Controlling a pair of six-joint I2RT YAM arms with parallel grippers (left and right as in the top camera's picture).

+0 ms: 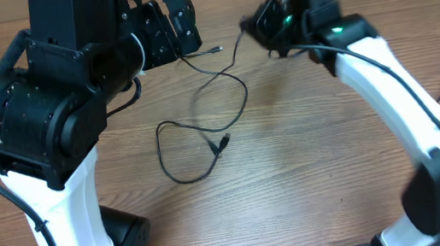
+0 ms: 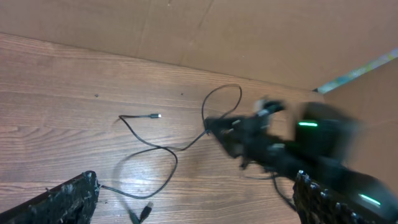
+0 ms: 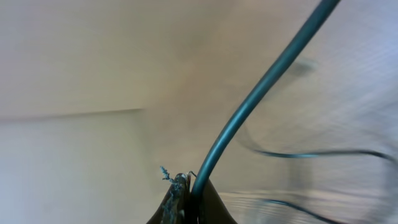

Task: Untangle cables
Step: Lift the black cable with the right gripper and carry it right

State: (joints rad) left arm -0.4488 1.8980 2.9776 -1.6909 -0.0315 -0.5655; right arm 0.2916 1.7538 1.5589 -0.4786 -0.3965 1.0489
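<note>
- Right gripper [image 1: 254, 28]: fingers pinched shut on a strand of the cables [image 1: 161, 148], at the far side of the table [image 1: 319, 152]
- Left gripper [image 1: 178, 42]: fingers wide apart, holding nothing, near a loose plug [image 1: 216, 49]
- The rest of the cables lie in loose loops mid-table
- Step, as I judge it: drawing one cord clear of the loops
- Next calls for a steady pull away, watching for a crossing that snags

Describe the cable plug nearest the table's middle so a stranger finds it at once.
Look at the wooden table from above. Near its middle a thin black cable curls into a loop, and the plug ends it. The other plug lies farther back, beside the left gripper.
</note>
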